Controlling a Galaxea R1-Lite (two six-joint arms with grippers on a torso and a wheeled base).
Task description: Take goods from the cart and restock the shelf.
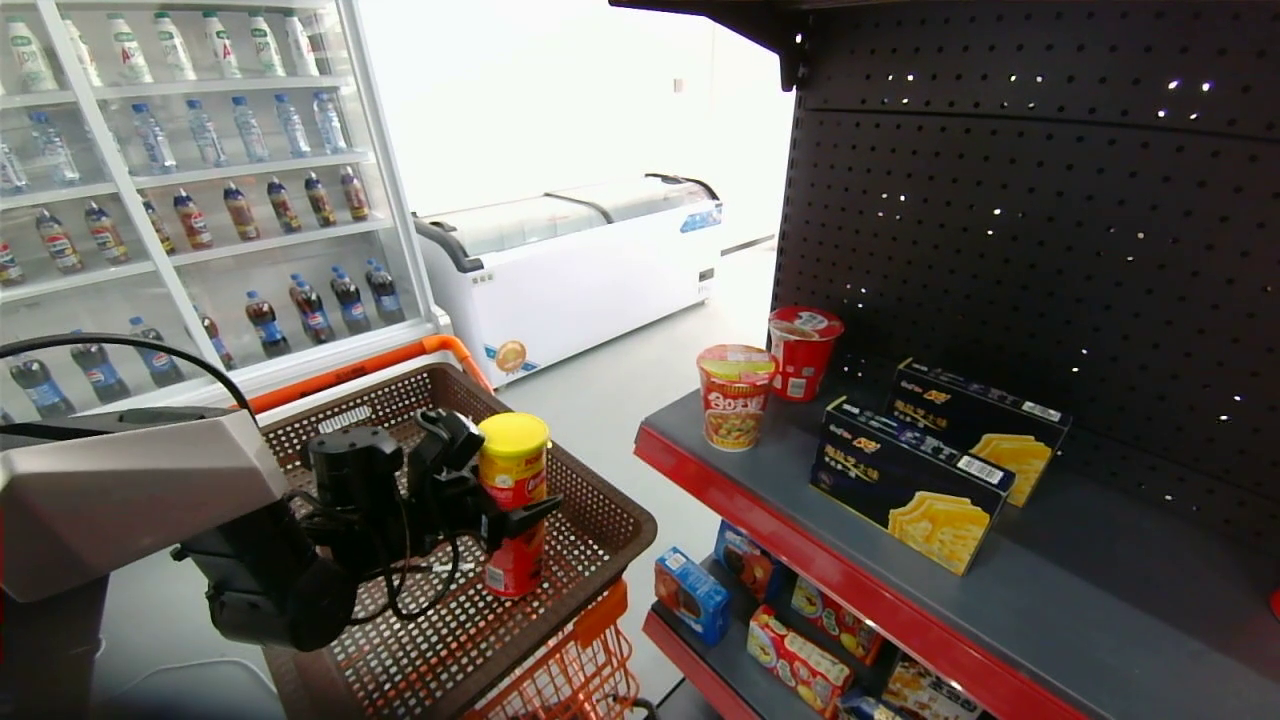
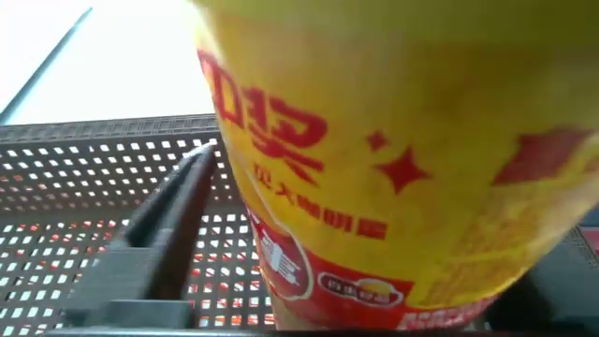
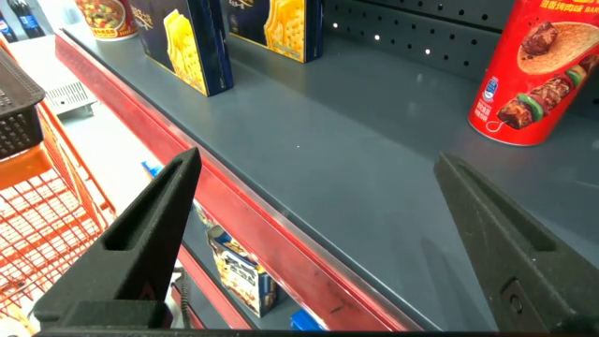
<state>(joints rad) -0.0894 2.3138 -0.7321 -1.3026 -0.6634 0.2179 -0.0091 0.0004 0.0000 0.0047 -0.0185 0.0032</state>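
Observation:
A tall yellow and red can with a yellow lid (image 1: 513, 500) stands upright inside the brown cart basket (image 1: 600, 500). My left gripper (image 1: 500, 505) is closing on the can about halfway up. In the left wrist view the can (image 2: 393, 168) is very close, with one dark finger (image 2: 168, 225) beside it over the basket mesh (image 2: 75, 187). My right gripper (image 3: 328, 243) is open above the grey shelf board (image 3: 356, 168), nothing between its fingers. A red can (image 3: 538, 80) stands on that shelf farther in.
On the shelf (image 1: 1050, 590) stand two noodle cups (image 1: 735, 395) (image 1: 803, 350) and two dark cracker boxes (image 1: 915, 485) (image 1: 985, 430). Its red front edge (image 1: 800, 545) faces the cart. Lower shelves hold snack packs (image 1: 690, 592). A drinks fridge (image 1: 180, 190) and chest freezer (image 1: 570, 270) stand behind.

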